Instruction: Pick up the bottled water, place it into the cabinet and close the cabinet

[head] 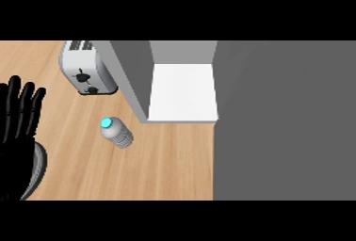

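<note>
Broadly, we see the counter [139, 174] carrying an open cabinet [182, 92] at the far right, its grey door [285, 122] seemingly swung toward us. A toaster [87, 68] sits far left. Our left hand [17, 120] rests at the left edge, fingers straight and spread. The bottle [117, 132] stands between, touching nothing.

We see a light wooden bench [167, 164] carrying a clear, blue-capped water bottle [116, 133] and a silver toaster [87, 68].
</note>
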Motion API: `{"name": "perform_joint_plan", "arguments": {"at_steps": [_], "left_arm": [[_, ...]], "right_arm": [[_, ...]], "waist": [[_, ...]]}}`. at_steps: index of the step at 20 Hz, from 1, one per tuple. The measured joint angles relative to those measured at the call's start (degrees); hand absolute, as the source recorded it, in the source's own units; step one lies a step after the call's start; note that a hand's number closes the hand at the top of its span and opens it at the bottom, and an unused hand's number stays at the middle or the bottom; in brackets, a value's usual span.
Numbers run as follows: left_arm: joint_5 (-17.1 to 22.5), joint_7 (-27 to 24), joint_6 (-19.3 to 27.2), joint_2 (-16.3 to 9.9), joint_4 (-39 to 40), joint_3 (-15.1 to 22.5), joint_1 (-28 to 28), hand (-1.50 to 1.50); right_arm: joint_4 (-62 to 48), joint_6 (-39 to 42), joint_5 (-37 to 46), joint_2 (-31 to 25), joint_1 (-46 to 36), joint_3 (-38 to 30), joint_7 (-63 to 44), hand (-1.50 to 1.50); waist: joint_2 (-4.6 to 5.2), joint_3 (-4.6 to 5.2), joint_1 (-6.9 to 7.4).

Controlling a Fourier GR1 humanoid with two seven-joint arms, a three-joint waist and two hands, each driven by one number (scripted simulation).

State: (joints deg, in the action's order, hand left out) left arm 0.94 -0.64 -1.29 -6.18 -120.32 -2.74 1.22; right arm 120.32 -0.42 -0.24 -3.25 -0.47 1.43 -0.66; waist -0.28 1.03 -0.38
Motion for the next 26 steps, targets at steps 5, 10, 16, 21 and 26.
{"name": "perform_joint_plan", "arguments": {"at_steps": [5,10,16,21,26], "left_arm": [[8.6,-1.8,-7.7,-3.3,6.8,-1.9,-5.9,-1.5],[20.3,2.3,-15.5,-5.1,13.8,-1.8,-8.8,-1.5],[33.3,10.0,-21.5,-11.1,16.6,-6.8,-10.2,-1.5],[34.3,12.8,-22.6,-13.5,17.4,-8.3,-10.2,-1.5],[29.8,11.7,-23.5,-13.8,21.5,-7.9,-10.5,-1.5]], "right_arm": [[1.7,0.6,-0.4,-0.4,2.4,-0.4,-0.3,-1.5],[5.4,7.2,-6.6,-1.9,7.2,4.0,-2.8,-1.5],[17.0,10.9,-10.9,-3.8,17.9,7.2,-7.3,-1.5],[18.5,14.0,-10.8,-4.3,25.6,9.1,-4.5,-1.5],[19.3,14.3,-10.1,-3.7,29.9,12.2,-2.6,-1.5]], "waist": [[0.26,-0.7,-0.69],[0.31,-0.91,-1.42],[0.09,-1.0,-0.67],[0.08,-1.03,-0.43],[0.12,-1.02,-0.64]]}}
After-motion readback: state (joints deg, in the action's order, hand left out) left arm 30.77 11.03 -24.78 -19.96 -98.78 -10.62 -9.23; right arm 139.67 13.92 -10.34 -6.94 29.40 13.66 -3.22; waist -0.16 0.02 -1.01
